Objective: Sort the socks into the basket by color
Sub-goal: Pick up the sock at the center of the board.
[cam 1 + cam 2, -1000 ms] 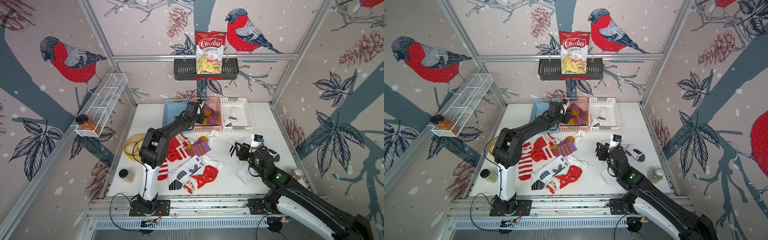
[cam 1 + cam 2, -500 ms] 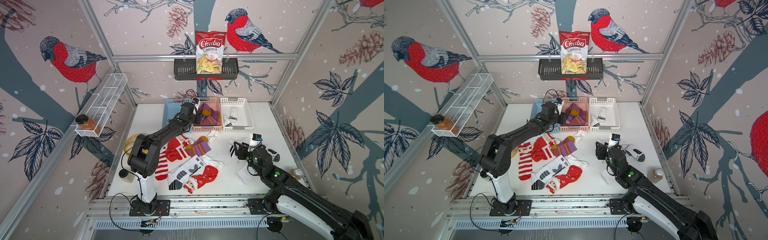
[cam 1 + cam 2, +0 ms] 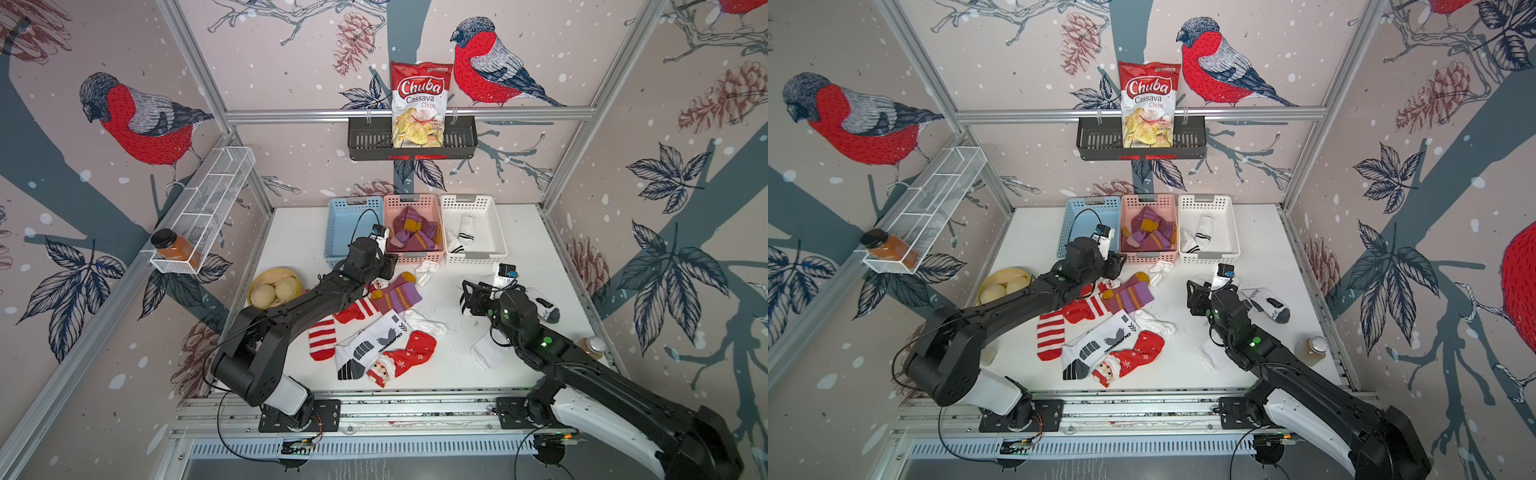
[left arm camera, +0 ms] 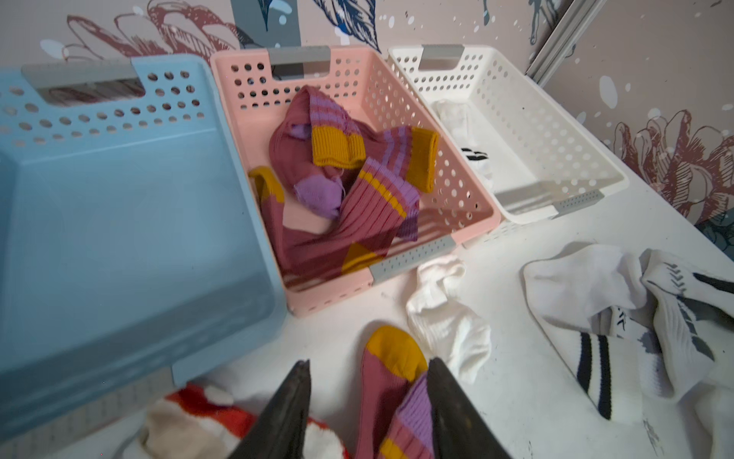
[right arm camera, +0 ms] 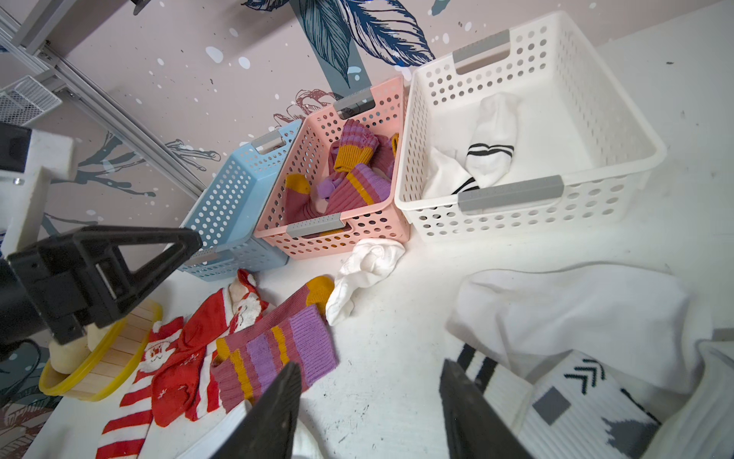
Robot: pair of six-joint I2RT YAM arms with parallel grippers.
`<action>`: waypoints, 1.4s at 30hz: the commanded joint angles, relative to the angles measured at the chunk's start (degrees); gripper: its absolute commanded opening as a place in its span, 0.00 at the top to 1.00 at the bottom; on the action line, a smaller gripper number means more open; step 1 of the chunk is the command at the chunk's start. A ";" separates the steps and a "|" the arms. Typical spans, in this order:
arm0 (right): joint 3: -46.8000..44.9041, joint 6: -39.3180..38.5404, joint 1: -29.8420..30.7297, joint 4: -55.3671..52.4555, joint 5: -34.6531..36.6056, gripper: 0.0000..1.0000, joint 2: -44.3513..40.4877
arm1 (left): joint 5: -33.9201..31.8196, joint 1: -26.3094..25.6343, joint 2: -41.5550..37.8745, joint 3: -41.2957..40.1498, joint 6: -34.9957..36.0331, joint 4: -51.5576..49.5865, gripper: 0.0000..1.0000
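Left wrist view shows the left tool (image 4: 369, 362) open and empty over the purple-and-mustard sock (image 4: 391, 401) on the tabletop (image 4: 337, 330) just before the pink basket (image 4: 413, 254), so it should pinch mid-sock, clear of the red sock (image 4: 234, 417), then lift above the wall.

The white bench (image 3: 457, 374) carries three baskets side by side at twelve o'clock: blue basket (image 3: 355, 202), pink basket (image 3: 409, 199), white basket (image 3: 467, 200). From the centre toward six lie a purple sock (image 3: 397, 293), a striped sock (image 3: 322, 340) and a Santa sock (image 3: 405, 357). White socks (image 3: 488, 353) lie at three, a yellow bowl (image 3: 272, 274) at nine, a jar (image 3: 592, 347) at four.
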 commanded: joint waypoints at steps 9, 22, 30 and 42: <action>1.64 -0.98 -0.26 4.00 -2.04 0.42 3.62 | -4.37 -4.01 -6.08 -9.66 -5.69 0.33 0.49; 2.00 -0.88 -0.26 4.36 -2.54 0.42 4.83 | -2.19 -4.20 -3.78 -13.39 -7.75 0.68 0.50; 1.92 -0.70 -0.26 4.44 -2.61 0.42 4.92 | -1.96 -4.29 -0.36 -14.15 -7.83 0.66 0.52; 1.75 -0.56 -0.30 4.23 -2.45 0.42 4.83 | 0.46 -4.38 3.21 -12.44 -7.31 0.64 0.69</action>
